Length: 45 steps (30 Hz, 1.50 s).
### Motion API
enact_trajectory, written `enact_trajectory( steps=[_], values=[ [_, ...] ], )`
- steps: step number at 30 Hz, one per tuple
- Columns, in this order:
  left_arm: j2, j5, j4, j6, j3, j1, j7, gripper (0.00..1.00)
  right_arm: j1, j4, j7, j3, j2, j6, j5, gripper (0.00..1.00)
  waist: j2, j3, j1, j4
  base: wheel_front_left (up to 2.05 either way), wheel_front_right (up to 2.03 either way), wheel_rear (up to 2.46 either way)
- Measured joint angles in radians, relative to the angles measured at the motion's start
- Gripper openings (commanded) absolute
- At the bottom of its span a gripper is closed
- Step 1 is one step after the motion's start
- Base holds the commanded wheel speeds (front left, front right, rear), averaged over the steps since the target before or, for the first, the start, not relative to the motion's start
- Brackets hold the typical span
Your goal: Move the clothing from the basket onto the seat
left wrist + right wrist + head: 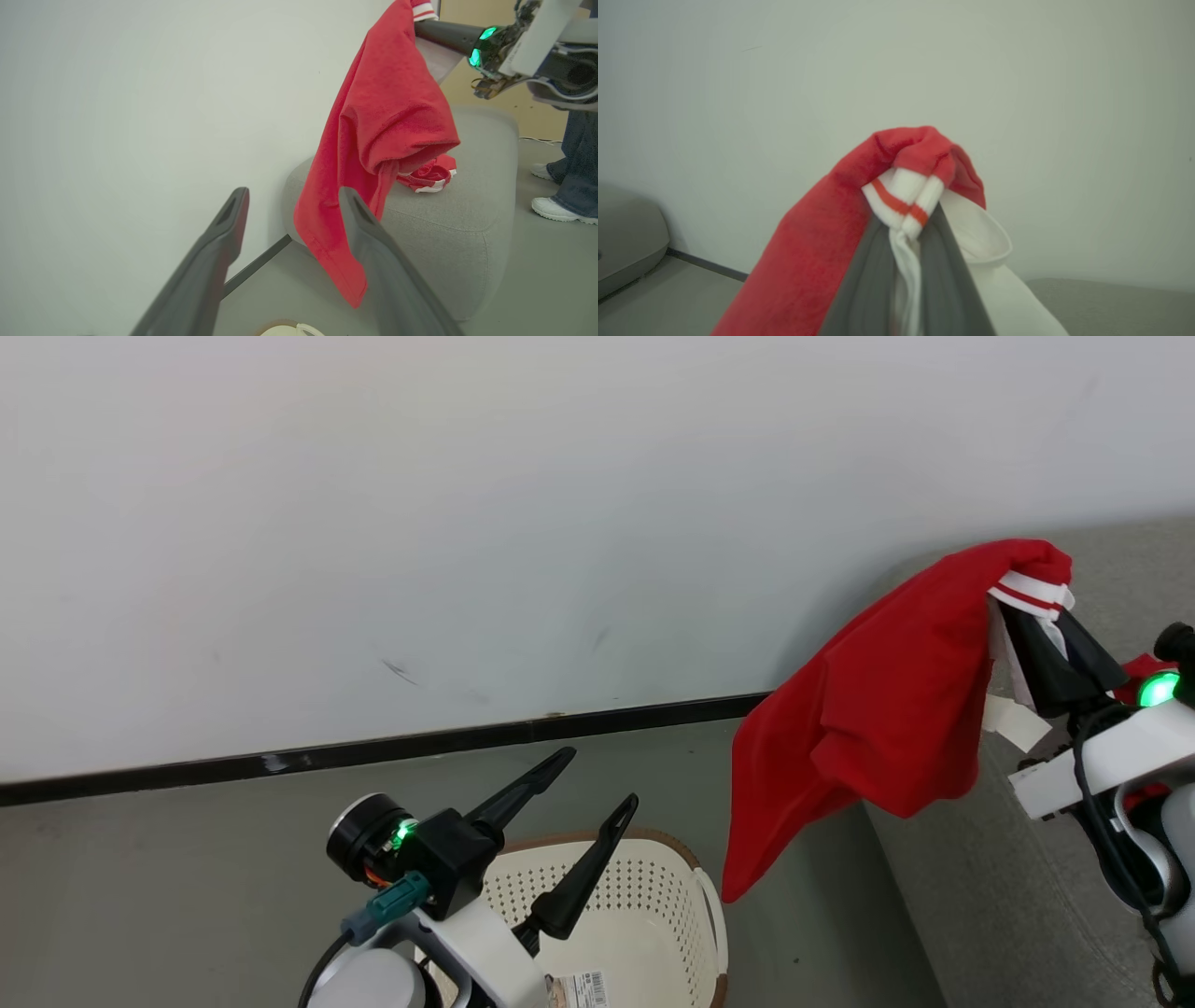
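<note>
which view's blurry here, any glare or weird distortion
Right wrist view: soft, the red garment and the right gripper pinching it are out of focus. Left wrist view: garment sharp, left gripper looms large from the wide lens. Head view: crisp, even light, the green light blooms slightly.

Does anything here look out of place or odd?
Nothing is damaged or spilled. The oddest sight is a bright red fabric garment dangling in mid-air, pinched by its white striped cuff in the right gripper's fingers, hanging beside the grey upholstered seat. A smaller red garment lies crumpled on that seat.
</note>
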Motion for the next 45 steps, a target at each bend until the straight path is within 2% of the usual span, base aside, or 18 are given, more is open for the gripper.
enact_trajectory(
  steps=[20,28,37,45],
  values=[
    [-0.034,-0.017,0.021,-0.008,-0.036,0.013,-0.029,1.0,0.227,-0.084,0.0,-0.213,-0.013,0.0,-0.065,0.0,0.0,0.001,0.0,-0.143,0.0,0.0,0.0],
    [-0.04,-0.017,0.028,-0.008,-0.039,0.015,-0.049,1.0,0.274,-0.13,0.0,-0.227,0.0,0.0,-0.07,0.0,0.0,0.004,0.0,-0.213,0.0,0.0,0.0],
    [-0.037,-0.017,0.03,0.004,-0.026,0.032,-0.061,1.0,0.257,-0.121,0.0,-0.181,0.005,0.0,-0.067,0.0,0.0,0.009,-0.0001,-0.268,0.0,0.0,0.0],
    [-0.017,-0.008,0.014,0.027,-0.009,0.043,-0.062,1.0,0.049,-0.086,0.019,-0.212,-0.013,0.0,-0.039,0.0,0.0,0.03,0.0,-0.289,0.0,0.0,0.0]
  ],
)
